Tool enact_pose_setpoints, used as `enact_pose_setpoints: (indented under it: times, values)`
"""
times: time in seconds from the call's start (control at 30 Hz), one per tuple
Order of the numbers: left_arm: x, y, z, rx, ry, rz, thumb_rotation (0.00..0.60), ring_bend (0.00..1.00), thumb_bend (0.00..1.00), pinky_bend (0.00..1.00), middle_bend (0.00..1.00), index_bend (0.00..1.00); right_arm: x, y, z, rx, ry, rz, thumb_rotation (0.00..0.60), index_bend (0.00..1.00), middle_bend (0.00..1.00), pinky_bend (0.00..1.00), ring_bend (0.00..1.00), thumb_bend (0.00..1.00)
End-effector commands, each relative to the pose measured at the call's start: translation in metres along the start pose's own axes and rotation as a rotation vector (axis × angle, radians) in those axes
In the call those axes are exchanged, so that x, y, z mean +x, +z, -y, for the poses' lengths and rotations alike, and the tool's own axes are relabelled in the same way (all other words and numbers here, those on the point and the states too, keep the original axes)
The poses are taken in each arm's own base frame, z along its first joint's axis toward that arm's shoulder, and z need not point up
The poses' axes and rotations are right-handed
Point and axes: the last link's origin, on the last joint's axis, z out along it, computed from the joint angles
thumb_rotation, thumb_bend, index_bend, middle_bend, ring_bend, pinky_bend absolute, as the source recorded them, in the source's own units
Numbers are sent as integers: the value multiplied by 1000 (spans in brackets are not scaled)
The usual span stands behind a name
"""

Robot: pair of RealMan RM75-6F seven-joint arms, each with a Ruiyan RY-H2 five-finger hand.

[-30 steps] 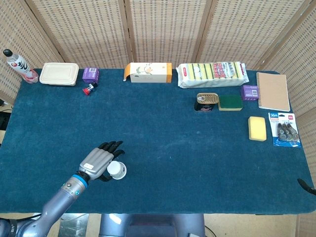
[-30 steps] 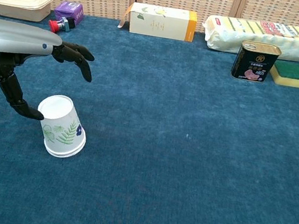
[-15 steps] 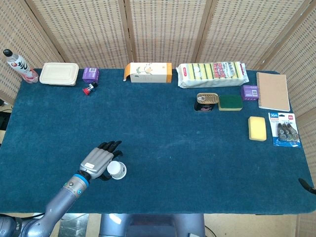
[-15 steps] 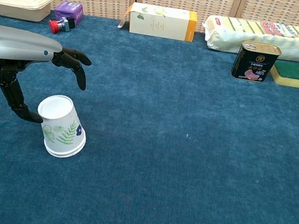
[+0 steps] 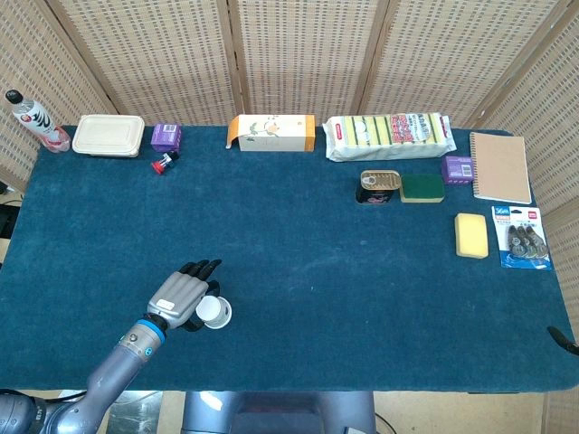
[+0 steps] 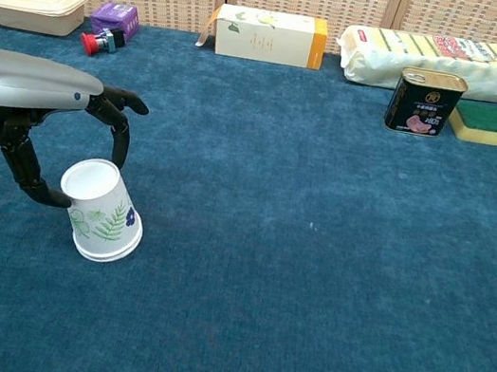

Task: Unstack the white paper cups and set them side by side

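— Since a moment ago, what changed on the tabletop (image 5: 298,235)?
— Fingers of the left robot hand (image 6: 47,126) have curled lower around the cup.
— And the white paper cups (image 6: 101,212)?
— Upside down, lower left of the chest view, just below the robot hand; thumb at its left side, fingers arched above, not clamped.

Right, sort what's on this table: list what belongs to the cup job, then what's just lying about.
Job: white paper cups, stacked upside down; left hand around them.

Lying about: bottle, lunch box, orange-white carton, sponge pack, tin can, green scourer, notebook, yellow sponge.
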Motion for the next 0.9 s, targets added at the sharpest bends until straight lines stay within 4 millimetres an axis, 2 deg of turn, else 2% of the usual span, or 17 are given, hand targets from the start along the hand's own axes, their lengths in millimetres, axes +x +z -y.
enact_pose_setpoints:
  times: [0.03, 0.2, 0.47, 0.9]
  values:
    - [1, 0, 0, 2, 1, -5, 600, 0, 205, 91, 0, 370, 0, 0, 0, 1, 0, 1, 600, 111, 0, 0, 0, 14]
    - [5, -2, 1, 5, -10, -14, 600, 0, 205, 91, 0, 374, 0, 0, 0, 2, 0, 0, 600, 111, 0, 0, 0, 14]
    - [25, -16, 3, 4, -33, -55, 600, 0, 206, 92, 0, 374, -1, 0, 1, 4, 0, 4, 600, 111, 0, 0, 0, 14]
    - [76, -62, 12, -14, -74, -166, 600, 0, 206, 92, 0, 374, -3, -1, 2, 7, -6, 10, 600, 111, 0, 0, 0, 14]
